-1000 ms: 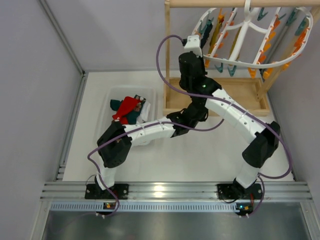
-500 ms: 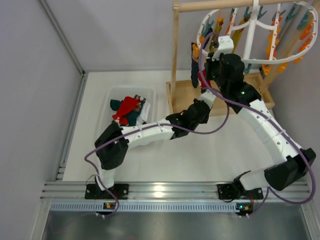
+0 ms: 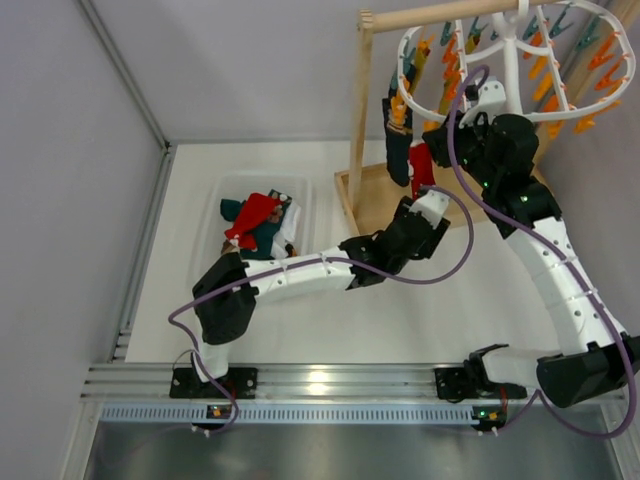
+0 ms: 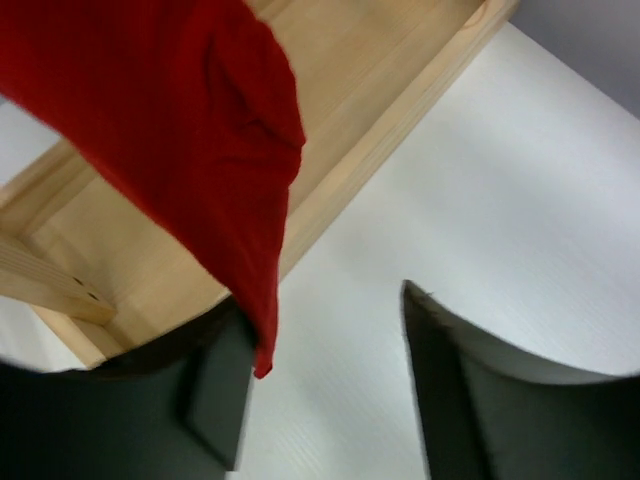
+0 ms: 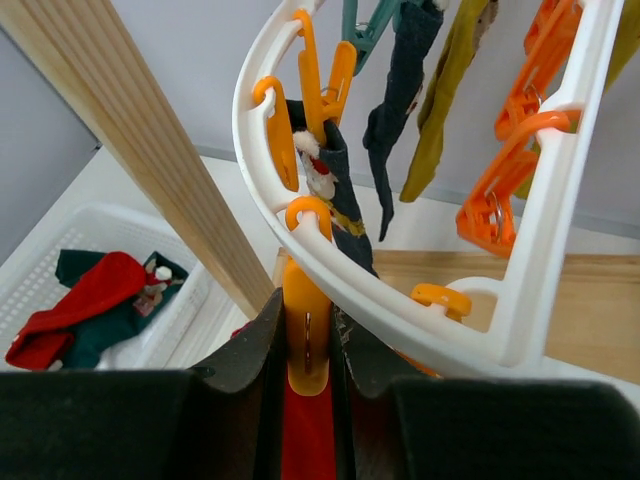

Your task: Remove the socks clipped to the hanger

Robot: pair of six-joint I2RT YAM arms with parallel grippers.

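Some socks [image 3: 258, 215] sit in the bin [image 3: 212, 215], more hang on the hanger [image 3: 512, 60]; right gripper [image 5: 305, 385] squeezes the red sock's [image 4: 180, 120] peg [image 5: 305, 310], left gripper [image 4: 325, 385] gapes under it.

A white table [image 3: 400, 320] filled the middle of the room, shut in by plain grey walls on the left [image 3: 60, 200] and far [image 3: 250, 70] sides, which met at a slanting metal strip [image 3: 125, 75]. Along the near edge ran a ribbed aluminium rail [image 3: 340, 380], where soft overhead light left a pale glare. At the far right stood a light wooden stand [image 3: 362, 110] with a tray base [image 3: 375, 195]. A white plastic basket [image 3: 205, 235] sat on the left.
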